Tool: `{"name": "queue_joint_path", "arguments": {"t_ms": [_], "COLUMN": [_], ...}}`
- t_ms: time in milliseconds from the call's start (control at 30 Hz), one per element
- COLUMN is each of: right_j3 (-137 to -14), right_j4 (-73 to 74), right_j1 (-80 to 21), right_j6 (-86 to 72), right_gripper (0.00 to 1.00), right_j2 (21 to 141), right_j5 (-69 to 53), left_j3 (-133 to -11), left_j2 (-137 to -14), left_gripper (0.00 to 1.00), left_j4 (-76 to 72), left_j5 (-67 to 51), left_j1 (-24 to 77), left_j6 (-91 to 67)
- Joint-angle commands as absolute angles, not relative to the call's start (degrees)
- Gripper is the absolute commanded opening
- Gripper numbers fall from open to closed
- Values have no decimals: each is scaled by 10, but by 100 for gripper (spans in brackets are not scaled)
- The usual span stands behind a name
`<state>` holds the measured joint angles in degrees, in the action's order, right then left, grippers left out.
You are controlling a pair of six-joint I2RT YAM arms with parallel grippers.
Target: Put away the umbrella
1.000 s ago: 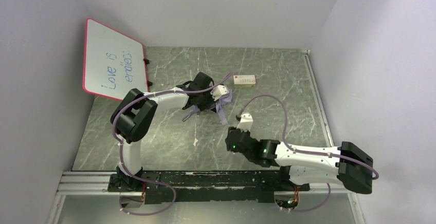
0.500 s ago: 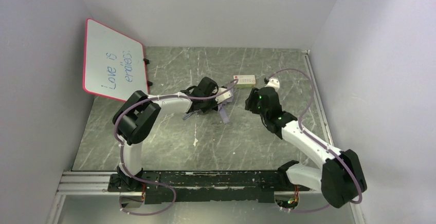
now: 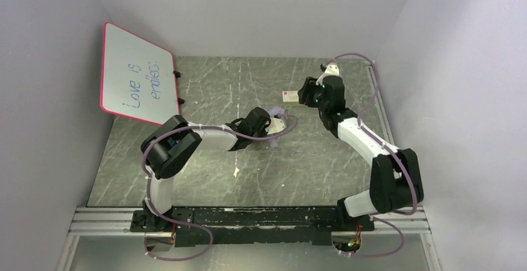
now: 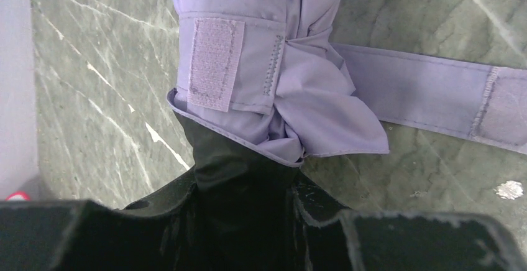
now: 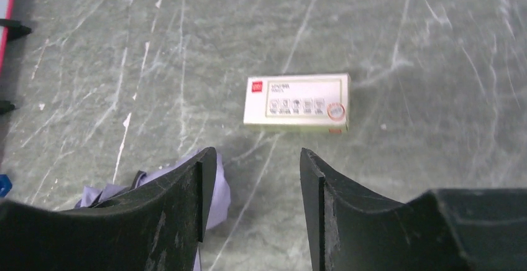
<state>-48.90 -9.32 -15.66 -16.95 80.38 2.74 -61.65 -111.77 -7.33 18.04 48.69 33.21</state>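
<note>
Umbrella [image 4: 279, 84]: bunched fabric clamped in left gripper [image 4: 245, 178]; strap [image 4: 429, 91] loose. Right gripper [image 5: 256, 159]: fingers apart, empty, over small box [image 5: 297, 102]. Advised: wrap strap tight before stowing.

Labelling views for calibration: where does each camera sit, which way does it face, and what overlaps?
Top external: above and behind the robot, looking down on the table; left arm, right arm, whiteboard and box show.
Left wrist: faces along the left gripper at the umbrella it clamps; fingers at bottom.
Right wrist: faces past the open right gripper at the box; fingers at bottom.
Shared: both wrist views catch the umbrella; top and right wrist share the box.
</note>
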Motion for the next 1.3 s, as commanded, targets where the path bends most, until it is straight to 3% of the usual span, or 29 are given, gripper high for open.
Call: {"name": "queue_joint_path", "arguments": {"t_ms": [0, 167, 300, 567, 833, 1267], "right_j3": [-552, -614, -654, -829, -935, -966], "right_j4": [-71, -10, 26, 267, 485, 519], "right_j1": [-144, -142, -137, -143, -184, -229], "right_j6": [-94, 18, 115, 376, 597, 643], "right_gripper": [56, 60, 65, 66, 68, 67], "right_j2": [846, 898, 944, 1084, 1160, 1229], "right_j5": [-80, -172, -322, -472, -459, -391], "left_j3": [-575, -554, -543, -520, -503, -492], "left_j2": [-1156, -1161, -1165, -1165, -1165, -1161], "left_gripper": [5, 5, 5, 5, 5, 5], "left_j4": [-73, -108, -127, -163, -195, -215], "left_j5": [218, 244, 256, 270, 280, 278], "left_j1": [500, 514, 523, 533, 542, 547], "left_j6": [357, 387, 404, 431, 449, 459]}}
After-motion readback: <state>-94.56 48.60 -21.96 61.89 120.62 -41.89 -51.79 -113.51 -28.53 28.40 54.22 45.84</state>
